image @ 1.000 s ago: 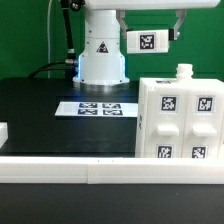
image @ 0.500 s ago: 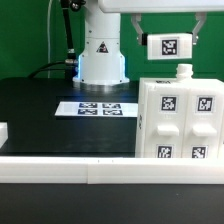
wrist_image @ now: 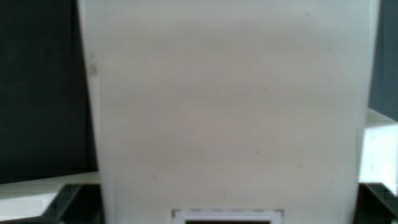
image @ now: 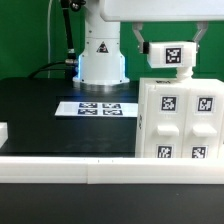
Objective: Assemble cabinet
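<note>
A smooth white surface [wrist_image: 222, 110] nearly fills the wrist view, its edges cut off, and what it belongs to cannot be told. In the exterior view the arm's upper links leave the frame at 12 o'clock. The pincer [image: 169, 47] hangs at 1 o'clock, fingers down, clamped on a small tagged panel [image: 170, 57]. Just below it the cabinet [image: 180, 120], a blocky white plastic box, stands at 4 o'clock on the black table [image: 40, 110].

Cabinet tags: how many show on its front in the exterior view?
4 on the cabinet: one tag and its neighbour in the upper row, one and another in the lower row, just above the rail. Other faces may hide more.
</note>
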You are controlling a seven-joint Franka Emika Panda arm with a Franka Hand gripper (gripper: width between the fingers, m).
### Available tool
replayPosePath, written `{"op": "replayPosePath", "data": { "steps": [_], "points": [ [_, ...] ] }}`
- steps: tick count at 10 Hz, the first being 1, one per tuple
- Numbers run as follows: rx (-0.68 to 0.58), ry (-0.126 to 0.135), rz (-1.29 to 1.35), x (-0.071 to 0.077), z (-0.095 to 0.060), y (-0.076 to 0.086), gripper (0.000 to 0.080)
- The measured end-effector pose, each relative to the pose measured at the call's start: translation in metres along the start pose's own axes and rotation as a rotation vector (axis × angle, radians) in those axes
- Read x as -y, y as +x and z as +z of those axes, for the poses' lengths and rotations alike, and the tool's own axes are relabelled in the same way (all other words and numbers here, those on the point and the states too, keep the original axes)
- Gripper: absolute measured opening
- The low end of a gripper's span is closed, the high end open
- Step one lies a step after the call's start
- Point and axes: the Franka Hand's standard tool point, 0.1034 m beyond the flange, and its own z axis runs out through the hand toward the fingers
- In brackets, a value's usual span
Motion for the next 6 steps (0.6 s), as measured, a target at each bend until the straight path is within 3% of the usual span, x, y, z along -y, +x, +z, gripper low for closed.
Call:
{"op": "replayPosePath", "data": {
  "steps": [2, 4, 6],
  "points": [
    [-0.002, 0.0, -0.012, 0.008, 0.0, 0.005, 0.056],
    [-0.005, 0.001, -0.035, 0.018, -0.001, 0.024, 0.056],
    [0.008, -0.002, -0.043, 0.022, 0.011, 0.024, 0.056]
  ]
}}
